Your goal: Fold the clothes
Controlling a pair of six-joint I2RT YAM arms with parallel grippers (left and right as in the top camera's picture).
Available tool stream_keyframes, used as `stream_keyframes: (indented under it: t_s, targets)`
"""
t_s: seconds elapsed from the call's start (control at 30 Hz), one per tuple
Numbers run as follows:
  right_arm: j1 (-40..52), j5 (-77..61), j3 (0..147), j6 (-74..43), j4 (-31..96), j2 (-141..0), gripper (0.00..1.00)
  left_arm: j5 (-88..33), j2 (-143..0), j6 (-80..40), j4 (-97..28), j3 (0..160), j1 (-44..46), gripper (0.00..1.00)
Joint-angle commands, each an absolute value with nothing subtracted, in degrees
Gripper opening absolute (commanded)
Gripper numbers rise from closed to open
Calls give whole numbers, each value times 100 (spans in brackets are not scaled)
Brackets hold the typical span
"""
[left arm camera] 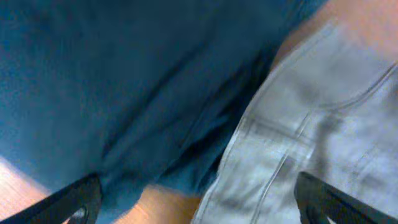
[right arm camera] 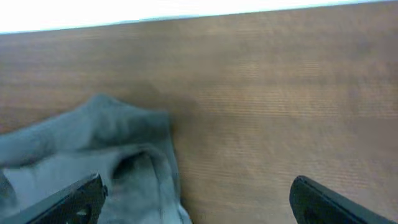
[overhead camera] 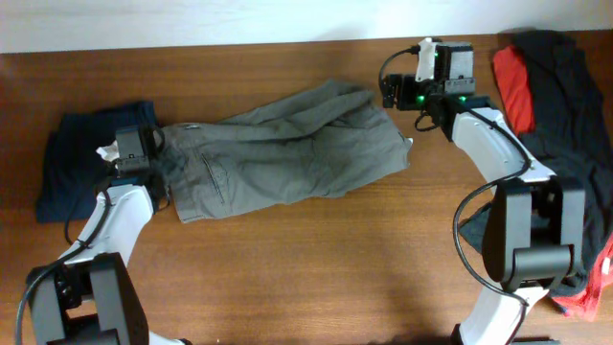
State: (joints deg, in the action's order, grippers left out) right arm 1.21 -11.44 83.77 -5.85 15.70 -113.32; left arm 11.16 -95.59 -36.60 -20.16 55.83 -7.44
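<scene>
Navy cloth [overhead camera: 86,163] lies under the left half of the left pincer [left arm camera: 198,198], whose fingers stand wide apart and hold nothing. They straddle the seamed end of the grey-khaki shorts [overhead camera: 287,153], probably so as to take that end for a fold. The shorts stretch rightward over the wooden table [overhead camera: 316,268] to the right pincer [right arm camera: 198,198], which is also spread wide and empty, one corner of cloth under its left finger, seemingly ready to grasp.

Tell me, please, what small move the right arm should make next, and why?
Probably lower the right gripper onto the corner of the shorts and close on it: the gripper is open and empty, and that corner lies toward its left finger.
</scene>
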Motion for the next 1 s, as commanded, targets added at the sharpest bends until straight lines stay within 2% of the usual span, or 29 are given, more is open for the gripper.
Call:
stream_keyframes:
  t_s: [0.0,0.17,0.4,0.5,0.67,0.97]
  targets:
    - [-200,-1240,8468,-624,2480,-10890,99,574,-9218,-3173,-2556,6007,-729,99]
    - [-342,-2038,8464,-563,4160,-10862,99,-84,-8862,-2943,-3028,6145,-690,99]
    - [-64,-3124,8444,287,5035,-10940,98,-132,-8956,-2939,-3651,6110,-285,99]
    - [71,-2939,8420,274,5078,-10956,99,-132,-8969,-2895,-3765,6110,-95,99]
    - [224,-1752,8263,-143,5048,-11187,99,-113,-9065,-2836,-3802,6110,252,99]
    - [228,-2150,8093,-242,3830,-12033,99,-115,-9218,-2838,-3822,6110,447,99]
